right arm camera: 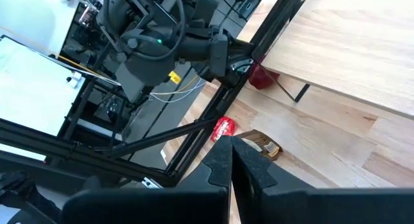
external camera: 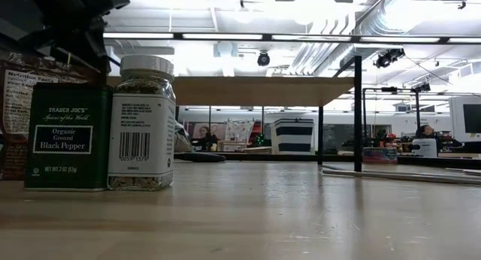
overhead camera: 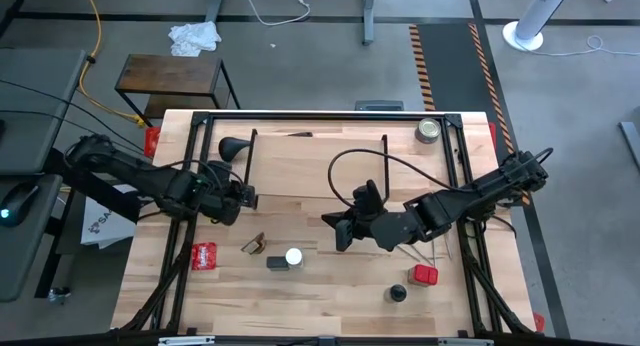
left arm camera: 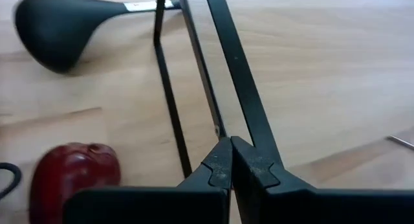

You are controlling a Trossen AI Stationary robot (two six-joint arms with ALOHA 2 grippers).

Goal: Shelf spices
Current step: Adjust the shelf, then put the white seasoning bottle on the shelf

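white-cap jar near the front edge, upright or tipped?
Upright. The low view shows the white-cap jar standing on its base beside the green pepper tin; the high view shows its round cap facing up.

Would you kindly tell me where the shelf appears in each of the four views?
High view: shelf at mid-table.
Low view: its board runs overhead across the middle.
Left wrist view: its end frame, just past the fingers.
Right wrist view: board, upper right.
Shared landmark: black spoon, high and left wrist views.

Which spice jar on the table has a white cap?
The jar near the table's middle front, beside the green pepper tin. The others carry a red cap or a black cap.
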